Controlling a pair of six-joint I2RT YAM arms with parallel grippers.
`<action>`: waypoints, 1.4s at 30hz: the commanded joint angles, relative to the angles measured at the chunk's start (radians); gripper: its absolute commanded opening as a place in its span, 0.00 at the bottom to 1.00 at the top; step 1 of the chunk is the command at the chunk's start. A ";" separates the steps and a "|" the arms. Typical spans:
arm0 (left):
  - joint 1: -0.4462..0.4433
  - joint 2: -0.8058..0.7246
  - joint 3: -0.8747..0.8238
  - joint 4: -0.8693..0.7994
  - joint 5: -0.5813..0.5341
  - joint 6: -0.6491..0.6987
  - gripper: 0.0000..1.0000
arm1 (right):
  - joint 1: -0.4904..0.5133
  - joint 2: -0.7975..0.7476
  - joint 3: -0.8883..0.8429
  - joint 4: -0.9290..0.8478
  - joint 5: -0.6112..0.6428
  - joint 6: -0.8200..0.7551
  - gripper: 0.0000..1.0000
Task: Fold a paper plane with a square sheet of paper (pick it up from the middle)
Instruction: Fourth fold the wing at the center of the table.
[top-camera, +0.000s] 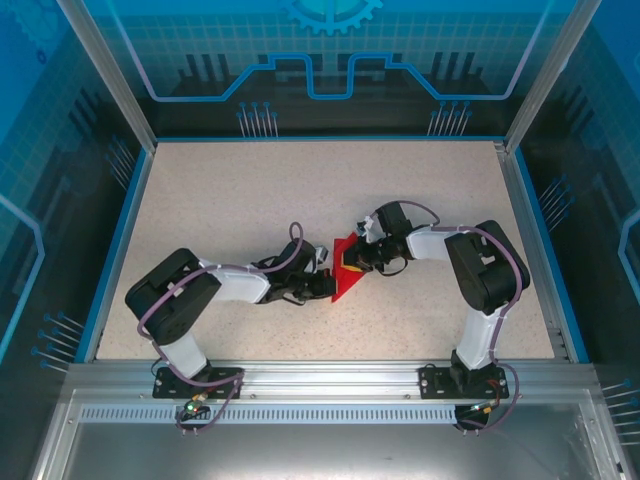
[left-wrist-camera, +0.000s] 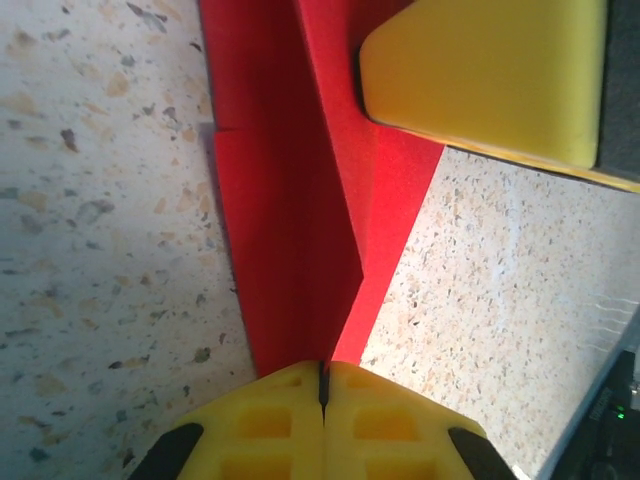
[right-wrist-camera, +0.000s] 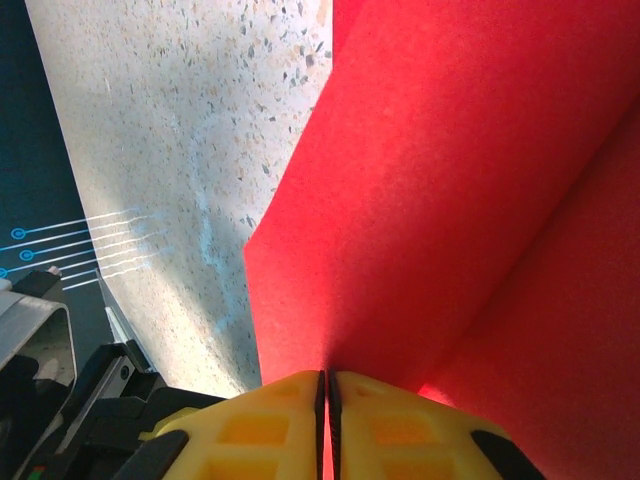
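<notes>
The red sheet of paper (top-camera: 345, 272) lies partly folded in the middle of the table, with one flap raised. My left gripper (top-camera: 325, 284) reaches it from the left. In the left wrist view its yellow jaws are shut (left-wrist-camera: 322, 372), and the paper's (left-wrist-camera: 290, 200) standing crease runs straight into the seam between them. My right gripper (top-camera: 358, 262) comes from the right and is shut (right-wrist-camera: 326, 378) on the edge of a raised red panel (right-wrist-camera: 450, 200). One of the right gripper's yellow fingers (left-wrist-camera: 490, 70) rests on the paper's far end.
The speckled tabletop (top-camera: 250, 200) is bare around the paper and bounded by a blue rim (top-camera: 115, 250). An aluminium rail (top-camera: 330, 375) with both arm bases runs along the near edge. The two wrists sit very close together over the paper.
</notes>
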 joint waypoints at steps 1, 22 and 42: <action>0.036 0.023 -0.009 0.049 0.106 0.017 0.00 | -0.011 -0.037 0.004 -0.003 -0.008 -0.003 0.13; 0.091 0.090 0.011 0.062 0.212 -0.015 0.00 | 0.024 -0.012 0.035 0.035 -0.015 0.039 0.16; 0.108 0.060 0.014 0.008 0.187 -0.007 0.06 | 0.010 0.065 0.052 0.008 0.102 0.066 0.14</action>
